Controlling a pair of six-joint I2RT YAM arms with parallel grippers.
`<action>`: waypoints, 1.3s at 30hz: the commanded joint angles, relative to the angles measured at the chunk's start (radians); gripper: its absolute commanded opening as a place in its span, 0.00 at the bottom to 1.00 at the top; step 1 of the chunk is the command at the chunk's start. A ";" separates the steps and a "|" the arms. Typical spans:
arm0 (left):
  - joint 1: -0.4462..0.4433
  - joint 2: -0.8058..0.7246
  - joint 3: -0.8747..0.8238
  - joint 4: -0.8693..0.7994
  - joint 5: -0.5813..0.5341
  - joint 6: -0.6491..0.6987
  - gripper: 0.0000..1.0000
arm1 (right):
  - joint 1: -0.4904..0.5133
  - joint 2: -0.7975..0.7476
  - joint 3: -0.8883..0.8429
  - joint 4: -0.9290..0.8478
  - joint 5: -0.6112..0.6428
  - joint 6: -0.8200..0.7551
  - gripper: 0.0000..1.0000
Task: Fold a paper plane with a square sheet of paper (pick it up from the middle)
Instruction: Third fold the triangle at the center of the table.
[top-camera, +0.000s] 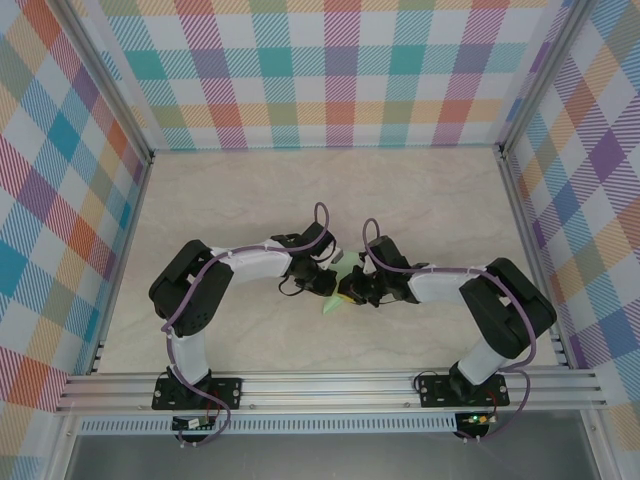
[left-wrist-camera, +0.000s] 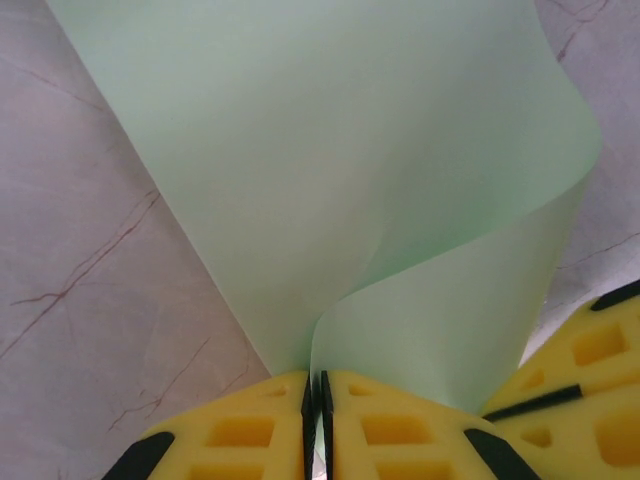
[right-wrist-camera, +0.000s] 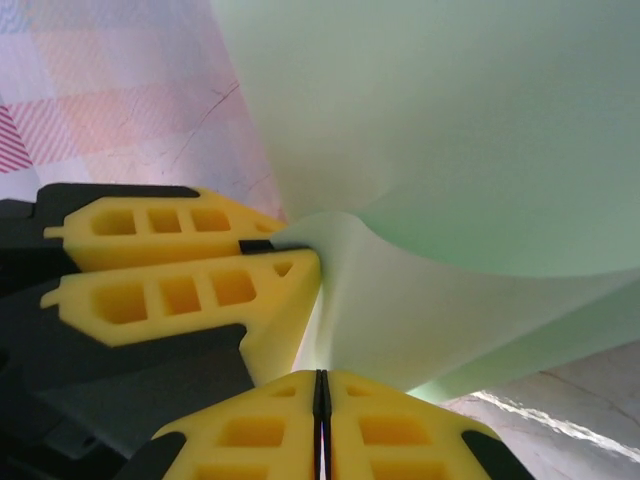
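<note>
The left end effector (left-wrist-camera: 318, 388) is clenched on the square sheet of paper (left-wrist-camera: 350, 170). Its two yellow fingers (left-wrist-camera: 400, 435) press flat together, and the pale green paper runs down into the seam between them. The right end effector (right-wrist-camera: 320, 380) is closed too. Its yellow pads (right-wrist-camera: 400, 430) meet along a thin dark line, and the sheet's lower fold comes down to that line, so it appears to be pinching the paper as well. The two end effectors sit just beside each other, tips almost touching, and hold the same part of the sheet from different sides.

The sheet is not flat. From the pinched spot it rises and fans out, one part standing as a broad smooth face and another curling round in a soft loop beside it.

From above, the arms reach in from either side and meet over the table (top-camera: 420, 200), about midway between its left and right edges and somewhat nearer the near edge than the far one. A small green corner of the paper shows beneath the tips there, pointing toward the near edge. I cannot tell whether it touches the table.
</note>
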 joint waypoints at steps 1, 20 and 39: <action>0.004 0.038 -0.017 -0.017 0.014 0.000 0.13 | 0.004 0.017 0.015 0.052 0.013 0.024 0.11; 0.004 0.054 -0.014 -0.020 0.020 0.008 0.14 | 0.005 0.013 -0.011 -0.089 0.084 0.003 0.13; 0.005 0.060 -0.017 -0.021 0.016 0.011 0.13 | -0.004 -0.009 0.030 -0.029 0.053 -0.006 0.13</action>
